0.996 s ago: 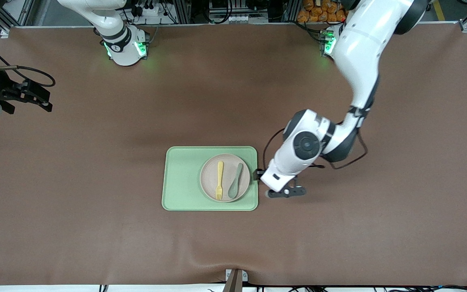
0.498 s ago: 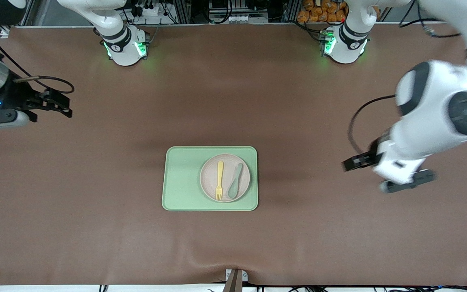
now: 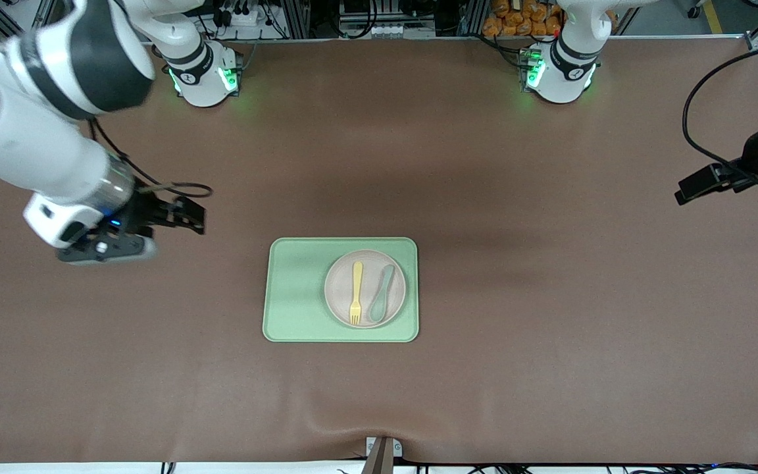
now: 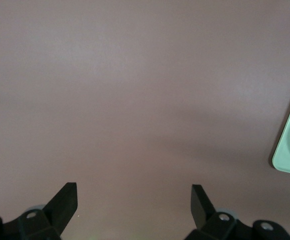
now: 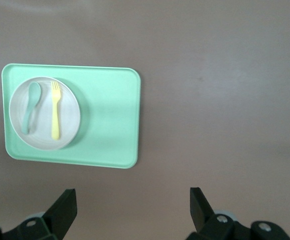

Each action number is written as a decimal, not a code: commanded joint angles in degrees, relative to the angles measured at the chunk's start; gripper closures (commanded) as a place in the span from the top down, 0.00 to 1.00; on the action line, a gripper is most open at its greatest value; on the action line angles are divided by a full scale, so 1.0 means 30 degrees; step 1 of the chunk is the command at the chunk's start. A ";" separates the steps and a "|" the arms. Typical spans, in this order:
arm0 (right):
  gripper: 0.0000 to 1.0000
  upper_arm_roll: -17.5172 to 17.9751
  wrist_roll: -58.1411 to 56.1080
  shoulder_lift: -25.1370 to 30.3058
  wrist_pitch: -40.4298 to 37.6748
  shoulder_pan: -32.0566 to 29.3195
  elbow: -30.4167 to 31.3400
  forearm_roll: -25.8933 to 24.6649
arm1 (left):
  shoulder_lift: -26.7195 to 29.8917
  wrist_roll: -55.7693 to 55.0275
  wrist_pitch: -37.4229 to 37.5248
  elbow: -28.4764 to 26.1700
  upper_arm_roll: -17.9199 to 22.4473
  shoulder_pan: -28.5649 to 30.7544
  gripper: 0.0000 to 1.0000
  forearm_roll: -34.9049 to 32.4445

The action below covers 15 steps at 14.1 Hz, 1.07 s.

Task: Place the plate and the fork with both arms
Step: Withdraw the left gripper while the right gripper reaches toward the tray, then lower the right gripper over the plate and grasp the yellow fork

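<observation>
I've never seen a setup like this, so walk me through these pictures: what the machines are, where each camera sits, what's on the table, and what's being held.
Two white robot arms stand at a brown table. One picture looks down from a high camera facing them; the other two come from cameras on each arm's wrist. A green tray lies mid-table, with a plate on it. On the plate lie a yellow fork and a grey-green spoon, side by side. The right gripper hangs open over bare table toward its end. The left gripper hangs open over its end. Neither holds anything.

White arms (image 3: 30, 141), black joints, black cables, green-lit bases (image 3: 204, 79).
</observation>
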State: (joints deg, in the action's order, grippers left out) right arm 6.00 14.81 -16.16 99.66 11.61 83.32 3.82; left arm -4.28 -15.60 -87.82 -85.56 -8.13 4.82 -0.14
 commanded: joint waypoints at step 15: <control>0.84 -0.2407 0.7984 -1.2833 0.5975 0.7785 -0.8467 -0.2329 | 0.0843 0.1129 0.0036 -0.1040 -0.0425 0.0062 1.00 0.0485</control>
State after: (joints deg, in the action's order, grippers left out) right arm 0.89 37.71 -51.45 116.84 32.42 61.40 -2.36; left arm -2.88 -13.36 -87.86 -87.66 -9.23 4.60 0.38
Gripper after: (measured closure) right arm 0.110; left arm 0.000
